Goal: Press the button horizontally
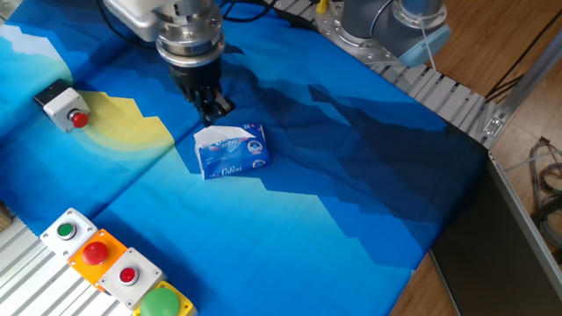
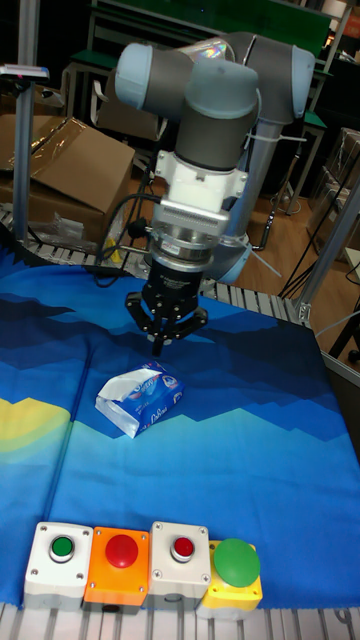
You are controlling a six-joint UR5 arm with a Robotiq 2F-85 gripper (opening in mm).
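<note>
Above the blue and white tissue pack [image 1: 232,151], the black end effector [image 1: 212,112] hangs with its fingers pressed together, holding nothing. Far off at the left bench edge sits the small red button in its grey box [image 1: 67,106], not pressed yet.

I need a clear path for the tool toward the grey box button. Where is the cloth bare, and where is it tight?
Bare: the cloth between the tool and the button, and the wide stretch right of the tissue pack up to the conveyor rail. Tight: just under the tool, where the pack lies, and the near edge with the row of button boxes.
</note>
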